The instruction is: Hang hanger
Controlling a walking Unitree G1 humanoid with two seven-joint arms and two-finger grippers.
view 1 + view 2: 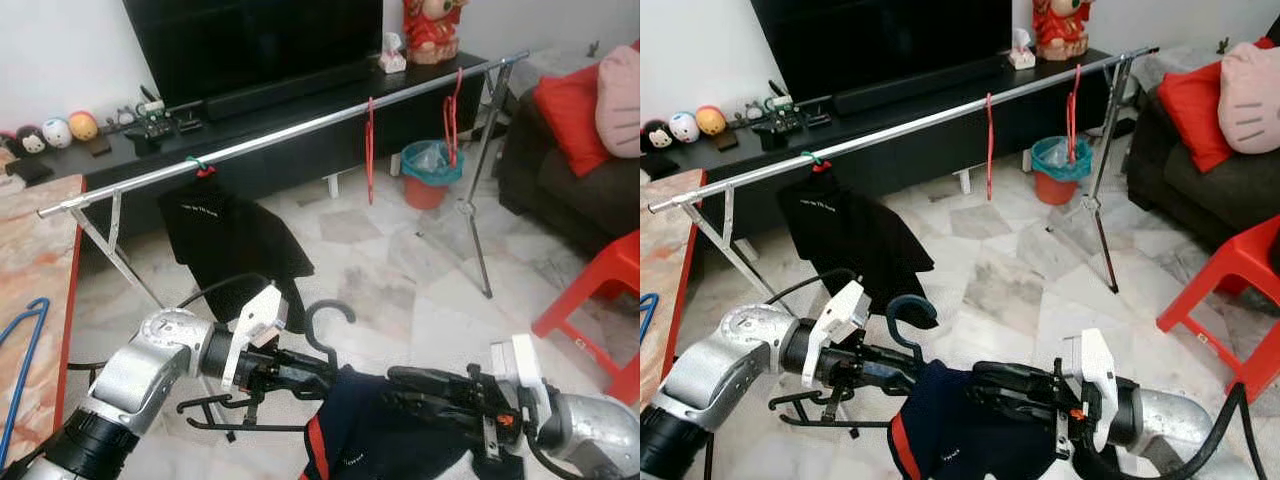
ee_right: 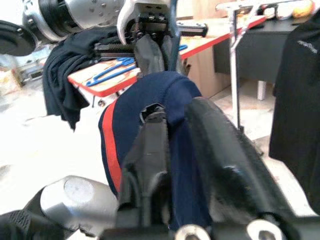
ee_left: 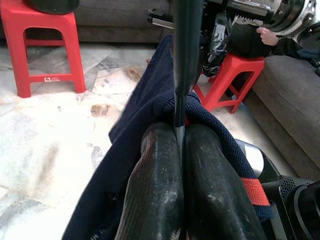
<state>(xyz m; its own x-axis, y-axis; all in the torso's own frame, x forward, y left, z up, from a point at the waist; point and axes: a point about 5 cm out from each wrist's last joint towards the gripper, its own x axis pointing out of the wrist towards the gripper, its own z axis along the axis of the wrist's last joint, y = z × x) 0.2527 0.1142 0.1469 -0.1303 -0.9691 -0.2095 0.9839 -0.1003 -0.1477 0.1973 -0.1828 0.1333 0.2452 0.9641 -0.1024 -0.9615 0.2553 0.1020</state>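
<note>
Hanger (image 1: 335, 318) with navy shirt (image 1: 385, 440), held low before rail (image 1: 300, 130).
Left gripper (image 1: 325, 378) fingers clenched on hanger neck; right gripper (image 1: 400, 385) fingers grasping shirt.

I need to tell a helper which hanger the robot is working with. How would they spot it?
Look below the long silver rail, between the robot's two arms. The dark hanger held by the left gripper carries a navy shirt with a red stripe. Unlike the red hangers and the black shirt, it is not on the rail.

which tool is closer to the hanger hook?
Left. The left tool is shut on the hanger neck just below its hook; the right tool grips the navy shirt further right.
</note>
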